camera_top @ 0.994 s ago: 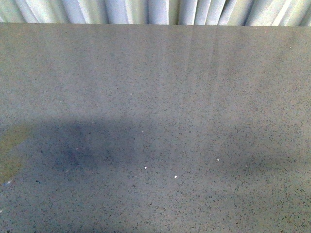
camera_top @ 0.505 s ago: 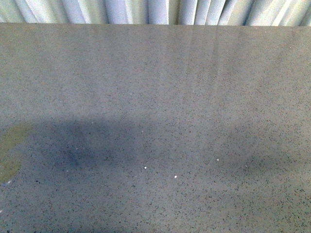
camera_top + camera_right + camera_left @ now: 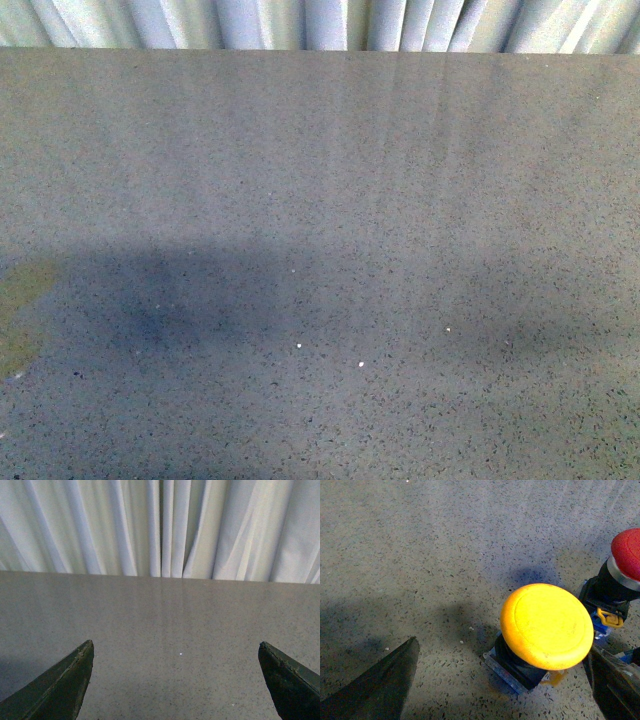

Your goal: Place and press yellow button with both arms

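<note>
In the left wrist view the yellow button (image 3: 547, 625) stands on the speckled grey table, with a round yellow cap, black body and blue base. My left gripper (image 3: 502, 680) is open, its two dark jaws spread wide on either side of the button, the cap close to one jaw. My right gripper (image 3: 175, 680) is open and empty above bare table, facing the curtain. The front view shows neither arm nor button.
A red-capped button (image 3: 626, 555) with a black body and blue base stands close beside the yellow one. The grey speckled table (image 3: 320, 200) ends at a far edge with a pale pleated curtain (image 3: 160, 525) behind it.
The shadow on the table's near left in the front view has shifted slightly; nothing else differs.
</note>
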Robot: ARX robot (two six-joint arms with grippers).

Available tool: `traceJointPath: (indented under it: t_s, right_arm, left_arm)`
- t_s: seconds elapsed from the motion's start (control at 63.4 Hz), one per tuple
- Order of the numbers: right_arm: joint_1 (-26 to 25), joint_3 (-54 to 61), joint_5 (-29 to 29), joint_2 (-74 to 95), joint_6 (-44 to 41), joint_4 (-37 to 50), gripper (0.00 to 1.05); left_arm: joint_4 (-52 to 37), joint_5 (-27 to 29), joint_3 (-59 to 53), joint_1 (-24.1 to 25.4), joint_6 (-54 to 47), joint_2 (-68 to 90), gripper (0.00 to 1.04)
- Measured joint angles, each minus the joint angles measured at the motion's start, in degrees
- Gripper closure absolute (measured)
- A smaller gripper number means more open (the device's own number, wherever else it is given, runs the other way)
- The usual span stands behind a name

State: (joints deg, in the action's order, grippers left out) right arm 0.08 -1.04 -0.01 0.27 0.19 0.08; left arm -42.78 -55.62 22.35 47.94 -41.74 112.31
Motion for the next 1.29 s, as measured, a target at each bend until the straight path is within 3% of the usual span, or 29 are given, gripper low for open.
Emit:
traceJointPath:
  t_s: [0.426, 0.631, 0.821, 1.294]
  right_arm:
    - [0.00, 0.00, 0.00, 0.00, 0.00, 0.00, 0.09]
    - [0.00, 0.00, 0.00, 0.00, 0.00, 0.00, 0.09]
    - [0.00, 0.00, 0.00, 0.00, 0.00, 0.00, 0.09]
    - [0.00, 0.00, 0.00, 0.00, 0.00, 0.00, 0.09]
  left_arm:
    - [-4.52, 1.88, 0.24, -4.17, 6.27, 1.70, 0.10]
    - [-4.15, 2.73, 0.24, -4.44, 7.13, 2.12, 0.50]
    - [-2.38, 2.80, 0.46, -3.45, 7.19, 1.05, 0.77]
    - [7.91, 2.32, 4.13, -1.57, 14.14, -18.18, 0.80]
